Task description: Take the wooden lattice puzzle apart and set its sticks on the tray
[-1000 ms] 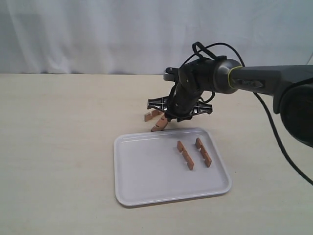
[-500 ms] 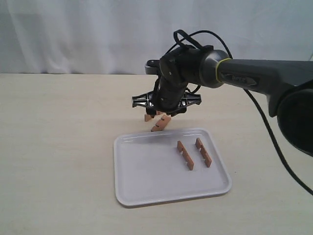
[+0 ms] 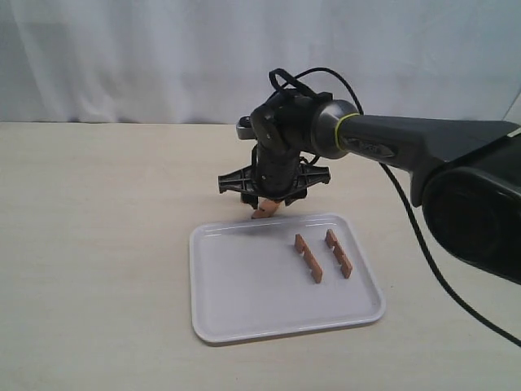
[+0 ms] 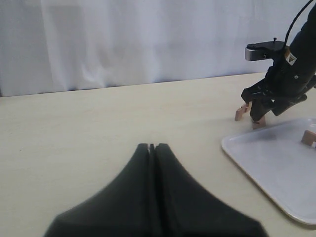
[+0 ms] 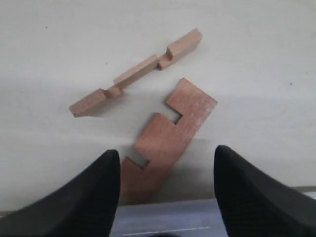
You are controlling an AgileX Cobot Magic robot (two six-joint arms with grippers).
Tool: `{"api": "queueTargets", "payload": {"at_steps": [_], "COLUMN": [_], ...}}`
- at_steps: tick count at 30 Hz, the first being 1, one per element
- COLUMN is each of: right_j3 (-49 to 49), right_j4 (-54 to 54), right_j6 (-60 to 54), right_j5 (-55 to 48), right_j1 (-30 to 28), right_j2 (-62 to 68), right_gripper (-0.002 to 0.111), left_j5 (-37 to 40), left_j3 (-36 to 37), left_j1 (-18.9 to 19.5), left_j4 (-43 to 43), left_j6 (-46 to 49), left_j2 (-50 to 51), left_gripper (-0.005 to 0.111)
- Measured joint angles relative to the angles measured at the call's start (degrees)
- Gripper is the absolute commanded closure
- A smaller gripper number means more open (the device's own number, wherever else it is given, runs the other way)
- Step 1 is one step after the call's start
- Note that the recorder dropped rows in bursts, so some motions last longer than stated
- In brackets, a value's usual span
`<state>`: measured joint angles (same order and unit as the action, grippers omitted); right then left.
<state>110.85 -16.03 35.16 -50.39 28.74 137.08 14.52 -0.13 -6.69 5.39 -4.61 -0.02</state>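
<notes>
The wooden lattice puzzle shows only as separate sticks. Two sticks (image 3: 308,258) (image 3: 339,252) lie side by side on the white tray (image 3: 236,301). Two more lie on the table just past the tray's far rim: a flat one (image 5: 168,131) and one resting on its edge (image 5: 136,73). My right gripper (image 5: 165,150) hangs open just above the flat stick, a finger on either side, not touching it. In the exterior view the right gripper (image 3: 264,195) hides all but one stick end (image 3: 264,211). My left gripper (image 4: 152,146) is shut and holds nothing, well above bare table left of the tray.
The tray's far rim (image 5: 163,217) lies right beneath my right gripper. A white curtain (image 3: 163,57) closes off the back of the table. The right arm's black cable (image 3: 407,220) trails over the table to the right of the tray.
My right gripper has swung left, from beside the two table sticks to directly over them, staying open. The sticks and tray have not moved.
</notes>
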Motion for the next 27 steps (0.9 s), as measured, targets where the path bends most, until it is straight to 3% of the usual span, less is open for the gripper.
{"api": "queueTargets", "payload": {"at_steps": [18,23,27], "right_j3": [0.3,0.5,0.6], "right_j4": [-4.2,-6.0,-1.1], "right_j6": [3.4,4.7,4.7], "right_j5": [3.9,1.0,0.7], "right_j1": [0.0,-0.5,-2.6], "right_j2": [2.6,2.6,2.6], "right_gripper": [0.054,0.075,0.076], "left_j5": [0.0,0.0,0.0], "left_j3": [0.0,0.0,0.0], "left_j1": [0.0,0.0,0.0], "left_j4": [0.0,0.0,0.0], "left_j6": [0.0,0.0,0.0], "left_j2": [0.0,0.0,0.0], "left_gripper": [0.107,0.107,0.107]}}
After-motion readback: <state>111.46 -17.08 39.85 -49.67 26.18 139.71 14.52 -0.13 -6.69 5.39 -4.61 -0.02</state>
